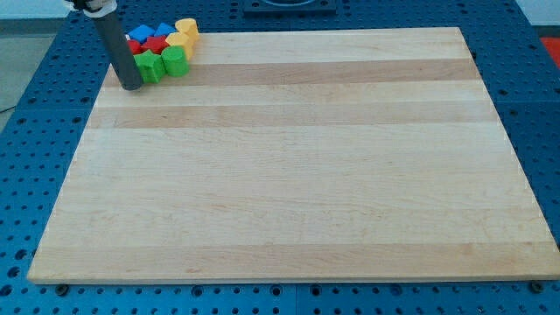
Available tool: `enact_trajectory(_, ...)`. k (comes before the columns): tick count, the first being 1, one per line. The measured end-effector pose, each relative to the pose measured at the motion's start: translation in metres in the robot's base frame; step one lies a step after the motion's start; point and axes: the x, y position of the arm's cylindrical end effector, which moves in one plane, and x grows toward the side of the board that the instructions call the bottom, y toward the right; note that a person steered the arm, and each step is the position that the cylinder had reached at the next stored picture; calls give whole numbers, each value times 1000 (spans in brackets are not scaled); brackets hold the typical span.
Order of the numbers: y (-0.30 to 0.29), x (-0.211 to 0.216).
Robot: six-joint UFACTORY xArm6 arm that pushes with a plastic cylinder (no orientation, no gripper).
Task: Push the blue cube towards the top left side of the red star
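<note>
Several small blocks sit packed together in the board's top left corner. Two blue blocks [140, 36] [164, 31] lie at the top of the cluster; I cannot tell which is the cube. Two red blocks [154, 45] [133, 48] lie just below them, their shapes unclear. Two green blocks [174, 60] [149, 67] form the lower edge and two yellow blocks [187, 29] [179, 42] the right side. My tip [130, 86] rests on the board just below and left of the cluster, next to the left green block. The rod hides part of the cluster's left side.
The wooden board [289, 175] lies on a blue perforated table [35, 157]. The cluster is close to the board's top edge and left edge.
</note>
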Motion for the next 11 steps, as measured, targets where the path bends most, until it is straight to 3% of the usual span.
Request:
enact_trajectory(2,1,18)
enact_trajectory(3,-29,54)
enact_trajectory(6,-56,42)
enact_trajectory(7,-56,-22)
enact_trajectory(8,-55,-125)
enact_trajectory(10,-30,-126)
enact_trajectory(11,12,-126)
